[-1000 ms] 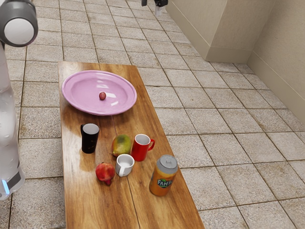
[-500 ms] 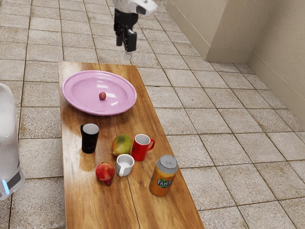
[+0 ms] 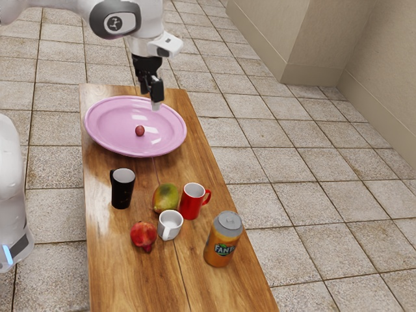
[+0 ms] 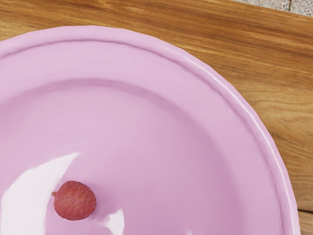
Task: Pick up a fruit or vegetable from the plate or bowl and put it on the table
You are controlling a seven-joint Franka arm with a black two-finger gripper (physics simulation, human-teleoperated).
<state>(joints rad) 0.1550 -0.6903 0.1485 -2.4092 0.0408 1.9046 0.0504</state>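
Plate (image 3: pixel 107 127) holds one small red fruit (image 3: pixel 140 130).

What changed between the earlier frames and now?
The end effector moved down and toward the exterior view's left, now over the pink plate. Nothing taken hold of or let go. Unchanged: small red fruit on the plate; black mug, red mug, white mug, can, mango and pomegranate on the table.

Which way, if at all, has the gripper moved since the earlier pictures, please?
Yes: the gripper has moved toward the exterior view's left and down the picture, from clear of the pink plate to overlapping its far rim in that view.
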